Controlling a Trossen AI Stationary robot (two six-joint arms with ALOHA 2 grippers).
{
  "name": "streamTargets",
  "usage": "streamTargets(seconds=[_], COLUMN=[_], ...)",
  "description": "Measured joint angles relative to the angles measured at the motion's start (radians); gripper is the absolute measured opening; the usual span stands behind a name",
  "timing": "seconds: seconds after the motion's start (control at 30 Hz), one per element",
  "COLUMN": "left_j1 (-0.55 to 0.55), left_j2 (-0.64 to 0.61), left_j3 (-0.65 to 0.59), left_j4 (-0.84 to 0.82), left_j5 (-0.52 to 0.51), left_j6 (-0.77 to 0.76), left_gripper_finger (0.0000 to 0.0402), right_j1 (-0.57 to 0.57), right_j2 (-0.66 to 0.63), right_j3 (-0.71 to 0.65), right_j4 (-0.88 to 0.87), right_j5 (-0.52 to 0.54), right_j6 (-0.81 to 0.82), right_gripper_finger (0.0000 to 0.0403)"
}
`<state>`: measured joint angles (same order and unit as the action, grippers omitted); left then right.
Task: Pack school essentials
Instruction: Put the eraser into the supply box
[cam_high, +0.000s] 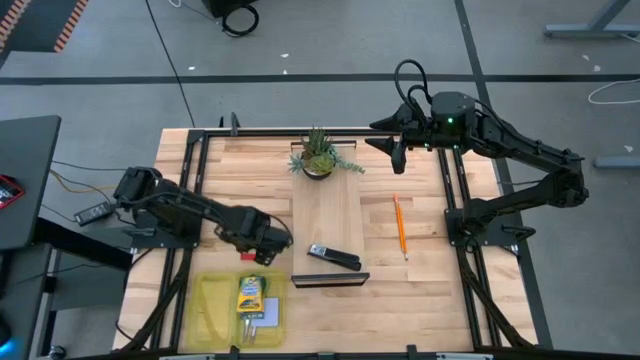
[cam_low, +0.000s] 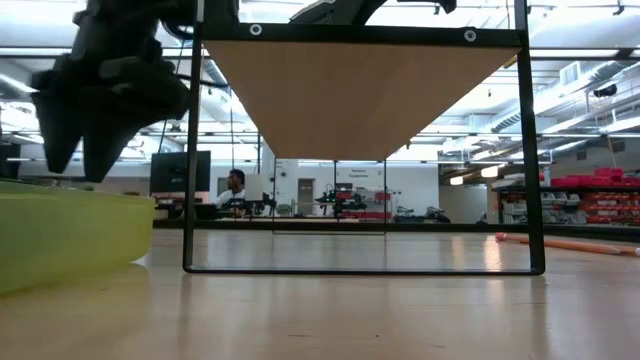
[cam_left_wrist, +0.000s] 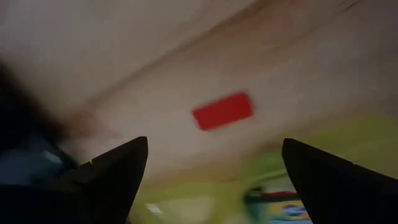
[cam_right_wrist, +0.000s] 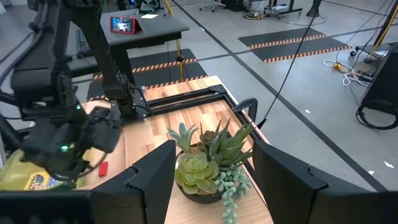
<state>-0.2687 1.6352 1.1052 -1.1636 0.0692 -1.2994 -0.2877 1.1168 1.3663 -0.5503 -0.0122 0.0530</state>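
Wooden bench (cam_high: 420, 300) boards carry everything, and the yellow-green tray (cam_high: 205, 310) at the near left corner serves as the landmark. Inside the tray lie the crayon box (cam_high: 251, 293) and, beside it, a pale blue note pad (cam_high: 266, 314); what else it holds cannot be told. The left gripper (cam_high: 268, 256) hovers just beyond the tray's far right corner, its fingers (cam_left_wrist: 118, 168) apart and empty, with a small red eraser (cam_left_wrist: 222, 111) on the wood under it. So the step in hand seems to be fetching the next item. The eraser is closest; the move calls for lowering over it and closing. An orange pencil (cam_high: 400, 226) lies well to the right of the tray, past the black stapler (cam_high: 334, 257). The right gripper (cam_high: 398, 152) waits far from the tray by the potted plant (cam_high: 318, 156), fingers apart.
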Motion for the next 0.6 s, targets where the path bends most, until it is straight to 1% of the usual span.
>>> streamTargets(seconds=[0.17, 0.37, 0.5, 0.6], left_j1=[0.036, 0.016, -0.008, -0.028], left_j2=[0.001, 0.001, 0.001, -0.018], left_j3=[-0.060, -0.110, -0.121, -0.145], left_j4=[0.029, 0.044, 0.059, 0.089], left_j5=[-0.005, -0.013, -0.018, -0.023], left_j6=[0.318, 0.633, 0.756, 0.780], left_gripper_finger=[0.0365, 0.0340, 0.0317, 0.0298], right_j1=[0.000, 0.003, 0.003, 0.003], right_j2=[0.000, 0.000, 0.000, 0.000], right_j3=[0.000, 0.000, 0.000, 0.000], right_j4=[0.000, 0.000, 0.000, 0.000], right_j5=[-0.013, -0.015, -0.015, -0.015], right_j6=[0.011, 0.033, 0.033, 0.040], right_gripper_finger=[0.0220, 0.0220, 0.0220, 0.0220])
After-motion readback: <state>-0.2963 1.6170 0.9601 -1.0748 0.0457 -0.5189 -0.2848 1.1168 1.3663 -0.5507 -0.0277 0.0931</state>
